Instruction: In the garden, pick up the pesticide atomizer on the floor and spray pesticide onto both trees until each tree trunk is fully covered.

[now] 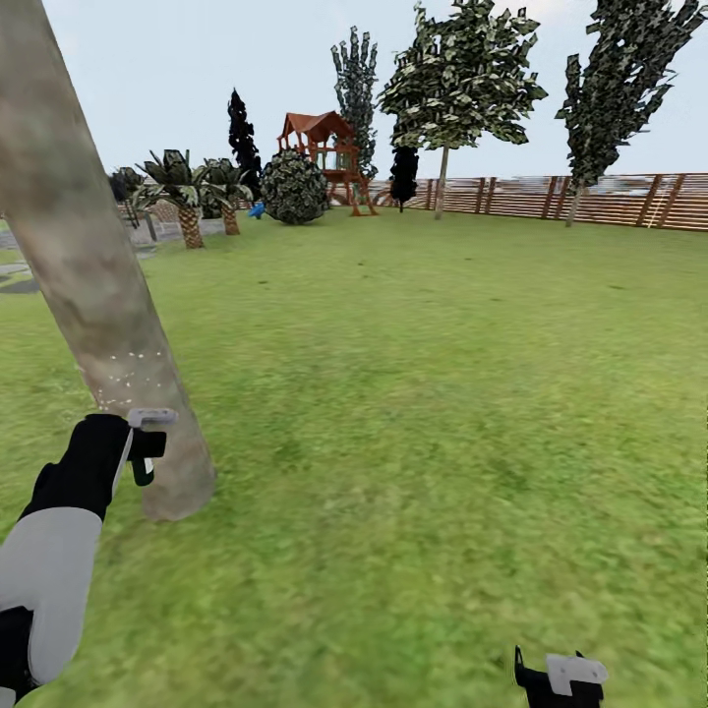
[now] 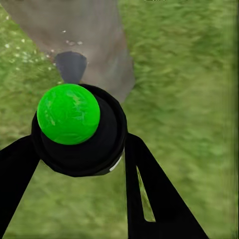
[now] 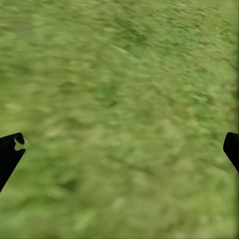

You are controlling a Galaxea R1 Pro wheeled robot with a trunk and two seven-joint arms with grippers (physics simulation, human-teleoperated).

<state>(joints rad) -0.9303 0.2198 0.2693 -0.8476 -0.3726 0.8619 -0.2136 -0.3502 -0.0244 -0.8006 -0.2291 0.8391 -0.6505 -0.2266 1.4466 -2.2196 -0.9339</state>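
Close beside the thick, mottled beige-grey tree trunk [image 1: 93, 295] at the left of the head view, held up in the left gripper [image 1: 146, 444]: the pesticide atomizer with black round body and bright green ball-shaped cap [image 2: 69, 113]. Seen in the left wrist view between the two black fingers [image 2: 149, 189], which press against its sides, its grey nozzle [image 2: 70, 66] pointing at the trunk. Small white specks [image 1: 128, 369] scattered on the bark just above the nozzle. Left arm with white forearm and black wrist [image 1: 59, 531] reaching up and forward from the lower left corner, ending near the foot of the trunk. Right gripper [image 3: 119, 149] low over the green lawn [image 1: 442, 393], jaws spread wide apart with nothing between them but grass. Farther back, two tall slim pale-trunked trees with dark blocky crowns [image 1: 447, 108] before the brown slat wooden fence [image 1: 590, 200]; a red-roofed wooden play tower [image 1: 324, 157], a round shrub [image 1: 293, 187] and short palms [image 1: 182, 192] to the left.
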